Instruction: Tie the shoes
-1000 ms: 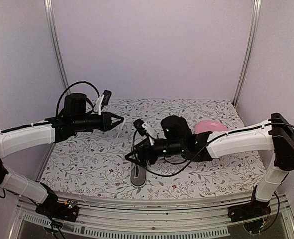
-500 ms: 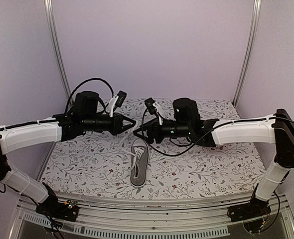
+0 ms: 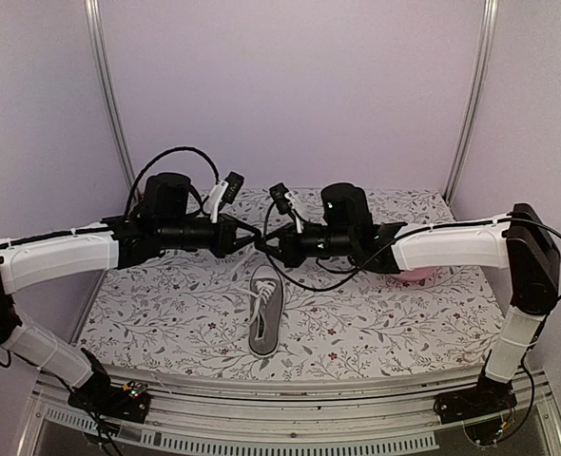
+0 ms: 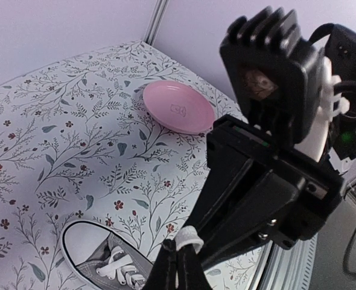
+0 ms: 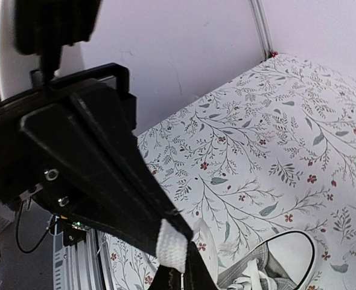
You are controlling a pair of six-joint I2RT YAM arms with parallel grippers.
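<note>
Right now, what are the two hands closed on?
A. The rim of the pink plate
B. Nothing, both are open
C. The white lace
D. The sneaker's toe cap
C: in each wrist view, the left hand and the right hand are pinched shut on a strip of white lace, raised above the grey sneaker on the table.
</note>
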